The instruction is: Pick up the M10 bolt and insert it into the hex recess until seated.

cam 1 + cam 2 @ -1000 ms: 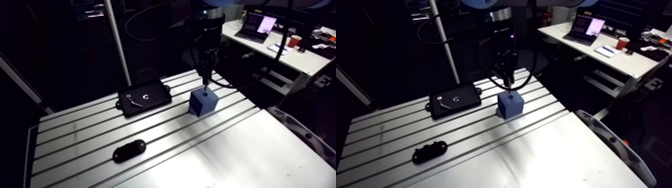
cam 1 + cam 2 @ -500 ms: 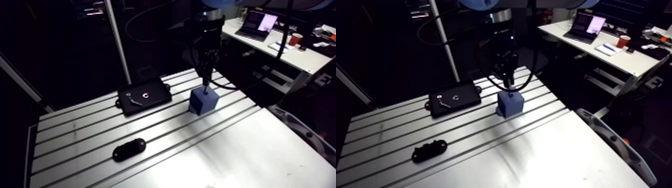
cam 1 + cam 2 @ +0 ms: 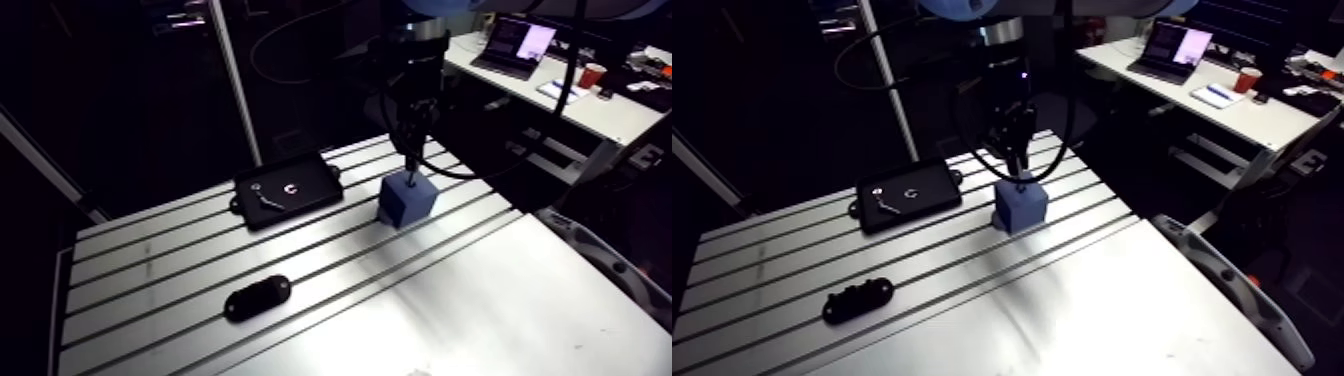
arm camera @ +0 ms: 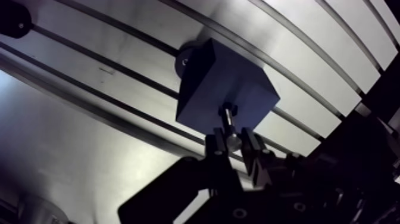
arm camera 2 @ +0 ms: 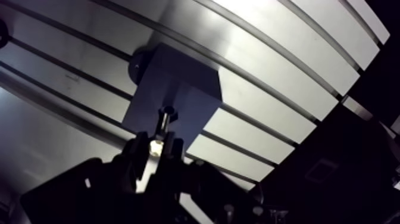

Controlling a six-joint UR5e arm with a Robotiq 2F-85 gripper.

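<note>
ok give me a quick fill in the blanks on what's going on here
1. The gripper is ____ on the bolt.
2. The bolt points down at the top of the ____ block.
3. The tray beside the block is ____.

Missing words: shut; blue; black
</note>
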